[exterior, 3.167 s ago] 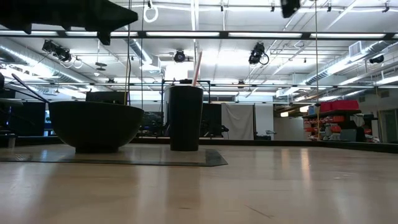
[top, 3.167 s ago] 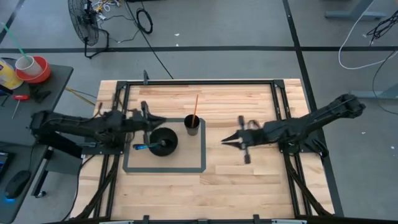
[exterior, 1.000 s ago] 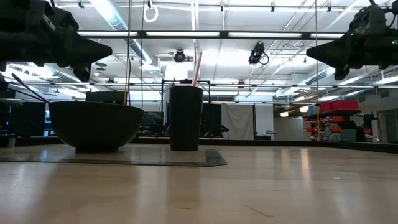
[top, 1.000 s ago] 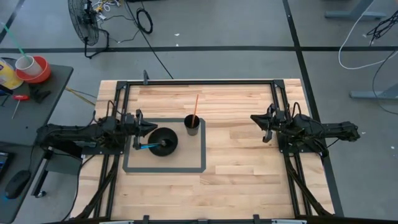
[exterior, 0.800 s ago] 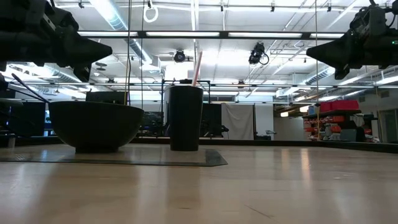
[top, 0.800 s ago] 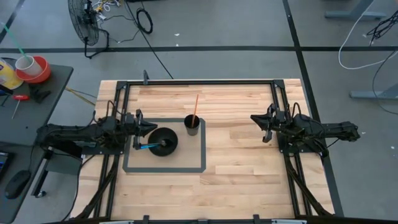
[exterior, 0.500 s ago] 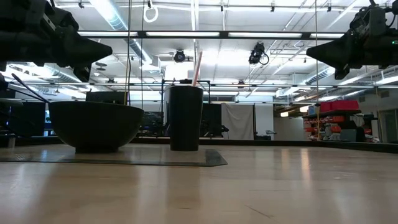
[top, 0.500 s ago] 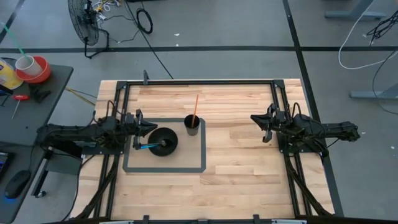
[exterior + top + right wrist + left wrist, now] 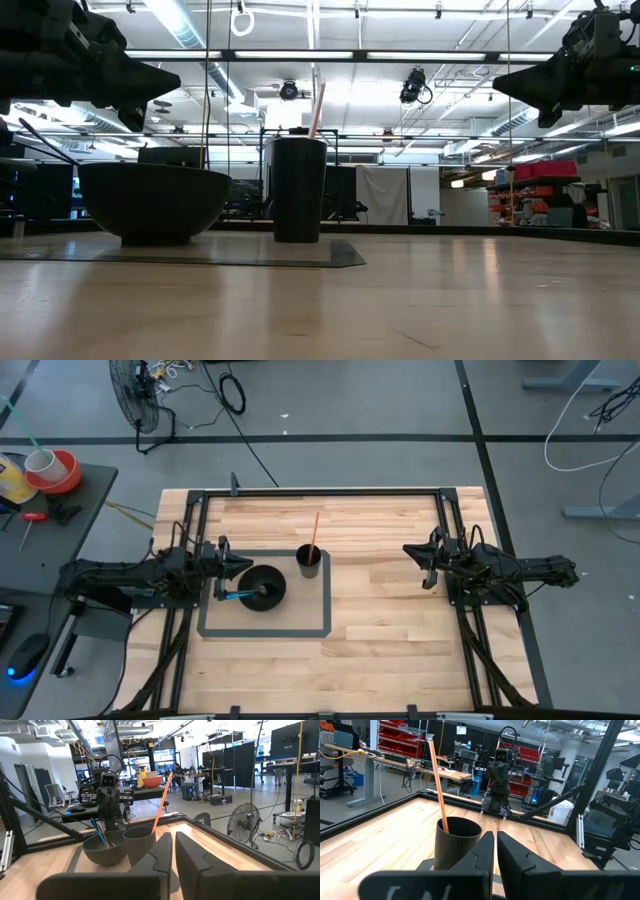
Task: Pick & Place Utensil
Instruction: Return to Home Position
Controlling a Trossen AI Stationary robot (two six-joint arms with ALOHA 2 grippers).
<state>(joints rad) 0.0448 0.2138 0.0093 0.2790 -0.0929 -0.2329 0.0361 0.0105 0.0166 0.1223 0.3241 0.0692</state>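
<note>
Black, pinched almost shut and gripping nothing, my left claw (image 9: 246, 563) hangs above the bench (image 9: 390, 640) at the left edge of the table mat (image 9: 265, 632). Just beyond its tips and a little to one side sits the black bowl (image 9: 264, 587). The blue fork (image 9: 228, 597) lies in it, its handle poking out over the rim on the side nearest this claw. From bench height a thin dark handle (image 9: 38, 138) also leans out of the bowl; I take it for the black spoon, though from above I cannot pick it out. Farther ahead of the left claw, near the bowl but not touching it, the black cup (image 9: 309, 562) stands on the same mat with the orange straw (image 9: 315, 530) tilted inside it. Well apart from all that, across bare wood, my right claw (image 9: 408, 550) hovers facing the cup, its fingers likewise drawn together with only a sliver between them and nothing held. By my reading the placing is done: fork and straw are in their vessels, I see no utensil lying outside them, and both arms look folded close to their bases. All that seems left is settling at rest.
</note>
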